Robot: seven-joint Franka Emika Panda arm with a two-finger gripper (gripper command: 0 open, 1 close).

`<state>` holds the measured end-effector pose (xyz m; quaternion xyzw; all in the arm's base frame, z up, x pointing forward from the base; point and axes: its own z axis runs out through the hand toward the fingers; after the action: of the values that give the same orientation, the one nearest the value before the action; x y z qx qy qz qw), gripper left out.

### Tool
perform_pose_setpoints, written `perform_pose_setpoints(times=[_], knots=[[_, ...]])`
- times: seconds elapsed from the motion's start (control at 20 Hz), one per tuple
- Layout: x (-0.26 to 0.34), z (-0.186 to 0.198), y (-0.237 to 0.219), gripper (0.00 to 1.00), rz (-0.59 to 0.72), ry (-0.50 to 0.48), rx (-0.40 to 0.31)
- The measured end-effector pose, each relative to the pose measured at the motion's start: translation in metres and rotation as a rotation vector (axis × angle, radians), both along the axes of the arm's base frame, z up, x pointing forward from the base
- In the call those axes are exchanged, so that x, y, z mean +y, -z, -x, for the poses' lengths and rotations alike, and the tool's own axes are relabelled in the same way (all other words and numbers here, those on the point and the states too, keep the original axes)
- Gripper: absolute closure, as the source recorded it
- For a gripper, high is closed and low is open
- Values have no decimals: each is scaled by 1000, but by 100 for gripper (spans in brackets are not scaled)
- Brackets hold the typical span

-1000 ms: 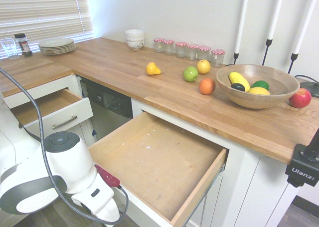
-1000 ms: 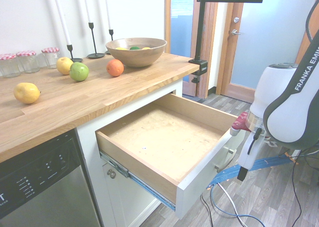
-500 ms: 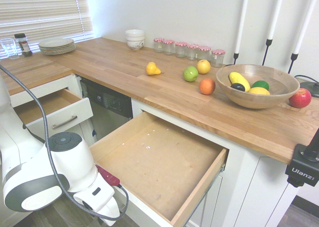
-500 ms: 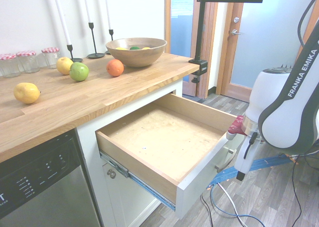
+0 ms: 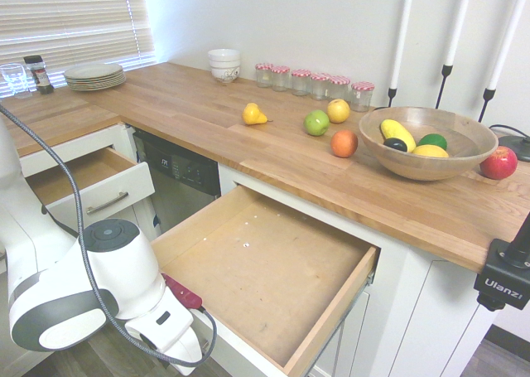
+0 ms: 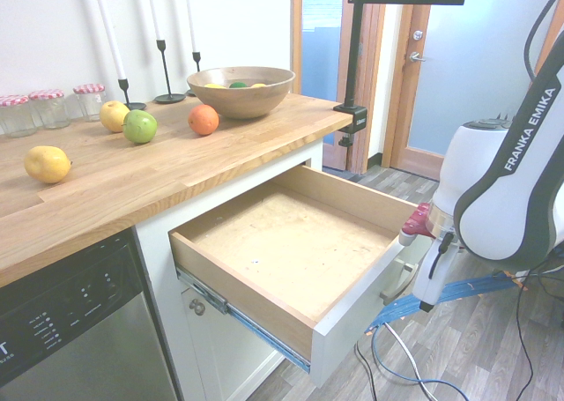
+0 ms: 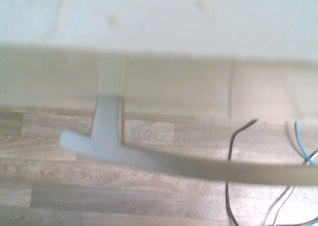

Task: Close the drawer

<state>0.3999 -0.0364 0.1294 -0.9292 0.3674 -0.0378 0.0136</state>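
The drawer (image 5: 265, 261) stands pulled far out from under the wooden counter, its brown bottom (image 6: 291, 242) bare. Its white front panel (image 6: 352, 322) faces the floor side. The arm's wrist (image 6: 427, 233) sits right against the outer face of that panel, near its top edge, and also shows low at the drawer's near corner (image 5: 166, 311). The fingers are largely out of sight in the first exterior view but show just outside the panel in the second. In the wrist view the silver bar handle (image 7: 149, 159) and its post lie very close and blurred, below the white front (image 7: 159, 17).
A smaller white-fronted drawer (image 5: 91, 182) is open to the left, beyond the dishwasher (image 5: 178, 178). The counter (image 5: 207, 112) carries loose fruit, a wooden fruit bowl (image 5: 426, 141), jars, plates and candlesticks. Cables (image 6: 414, 300) lie on the wood floor under the arm.
The arm has shifted a little closer to the drawer's front panel. The drawer itself has not moved.
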Motion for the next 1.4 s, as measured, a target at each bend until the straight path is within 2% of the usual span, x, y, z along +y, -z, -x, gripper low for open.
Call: perform_pose_setpoints(times=[0.7,1.4], knots=[[-9,-56,10,100,-8,14,-13],[-17,-128,-10,100,-1,-1,-39]])
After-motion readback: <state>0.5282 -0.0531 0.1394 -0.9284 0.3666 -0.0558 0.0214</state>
